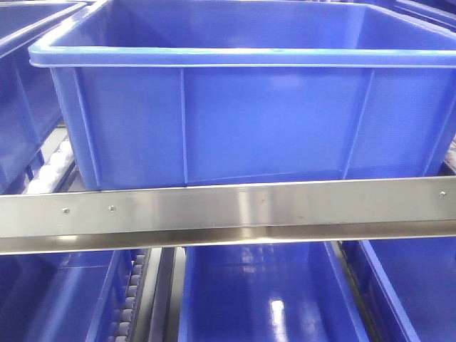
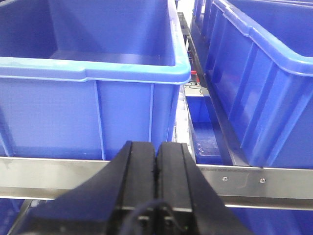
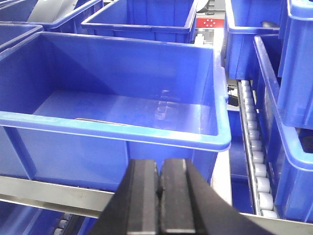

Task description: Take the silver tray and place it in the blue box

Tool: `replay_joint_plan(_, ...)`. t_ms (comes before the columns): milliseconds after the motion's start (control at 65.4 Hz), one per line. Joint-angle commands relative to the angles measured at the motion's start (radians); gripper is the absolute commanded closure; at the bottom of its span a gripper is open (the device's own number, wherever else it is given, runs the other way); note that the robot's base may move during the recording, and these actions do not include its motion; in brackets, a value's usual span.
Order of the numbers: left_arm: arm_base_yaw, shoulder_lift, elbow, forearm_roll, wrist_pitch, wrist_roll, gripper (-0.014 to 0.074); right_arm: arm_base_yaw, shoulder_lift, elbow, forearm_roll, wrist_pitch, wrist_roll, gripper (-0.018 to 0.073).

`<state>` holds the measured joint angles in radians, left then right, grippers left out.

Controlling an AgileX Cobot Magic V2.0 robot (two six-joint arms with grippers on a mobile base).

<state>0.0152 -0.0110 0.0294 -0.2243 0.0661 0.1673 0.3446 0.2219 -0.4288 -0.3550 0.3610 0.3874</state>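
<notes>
Nearest the lens in each wrist view is a black claw with its fingers pressed together and nothing between them: the left gripper [image 2: 156, 161] and the right gripper [image 3: 160, 193], both held just short of the steel rail [image 1: 228, 206] that fronts the shelf. Behind the rail stands the blue box [image 3: 117, 132], with other crates [image 2: 259, 83] beside and beyond it. In the right wrist view a thin pale metal edge shows low inside the box, just over the near rim; this may be the silver tray [image 3: 100, 121] lying on the floor, but too little shows to be sure. If so, the placing looks done and the arms are clear. No tray is visible anywhere else, so otherwise the grab has not begun.
</notes>
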Motion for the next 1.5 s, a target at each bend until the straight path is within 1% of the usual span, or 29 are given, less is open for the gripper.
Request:
replay_joint_plan(0,0.002,-0.018,-0.002,-0.011,-0.093,0.002,0.0699,0.000,0.011,-0.026,-0.022,-0.085,-0.007,0.0510)
replay_joint_plan(138,0.002,-0.018,-0.002,-0.011,-0.093,0.002,0.0699,-0.002,0.013,-0.024,-0.016,-0.104,-0.007,0.0510)
replay_joint_plan(229,0.002,-0.018,-0.002,-0.011,-0.093,0.002,0.0699,-0.033,0.013,-0.015,0.017,-0.119,-0.032,0.0510)
replay_joint_plan(291,0.002,-0.018,-0.002,-0.011,-0.093,0.002,0.0699,-0.083,0.012,-0.004,0.101,-0.125,-0.116,0.0510)
replay_joint_plan(382,0.002,-0.018,-0.002,-0.011,-0.093,0.002,0.0699,-0.175,0.011,0.029,0.253,-0.165,-0.285,0.0510)
replay_joint_plan(428,0.002,-0.018,-0.002,-0.011,-0.093,0.002,0.0699,-0.223,0.002,0.058,0.307,-0.202,-0.332,0.0510)
replay_joint_plan(459,0.002,-0.018,-0.002,-0.011,-0.093,0.002,0.0699,-0.250,-0.006,0.078,0.331,-0.226,-0.345,0.0510)
replay_joint_plan(551,0.002,-0.018,-0.002,-0.011,-0.093,0.002,0.0699,-0.338,-0.052,0.171,0.343,-0.313,-0.347,0.0510)
replay_joint_plan(612,0.002,-0.018,-0.002,-0.011,-0.093,0.002,0.0699,-0.376,-0.090,0.233,0.343,-0.354,-0.347,0.0510)
replay_joint_plan(704,0.002,-0.018,-0.002,-0.011,-0.093,0.002,0.0699,-0.411,-0.154,0.323,0.343,-0.379,-0.347,0.0510)
replay_joint_plan(856,0.002,-0.018,-0.002,-0.011,-0.093,0.002,0.0699,-0.423,-0.252,0.432,0.346,-0.385,-0.347,0.0510)
replay_joint_plan(918,0.002,-0.018,-0.002,-0.011,-0.093,0.002,0.0699,-0.423,-0.252,0.466,0.346,-0.424,-0.347,0.0510)
replay_joint_plan(948,0.002,-0.016,-0.002,-0.011,-0.093,0.002,0.0699,-0.423,-0.252,0.462,0.346,-0.397,-0.347,0.0510)
replay_joint_plan(1484,0.002,-0.016,-0.002,-0.011,-0.093,0.002,0.0699,-0.423,-0.252,0.462,0.346,-0.399,-0.347,0.0510)
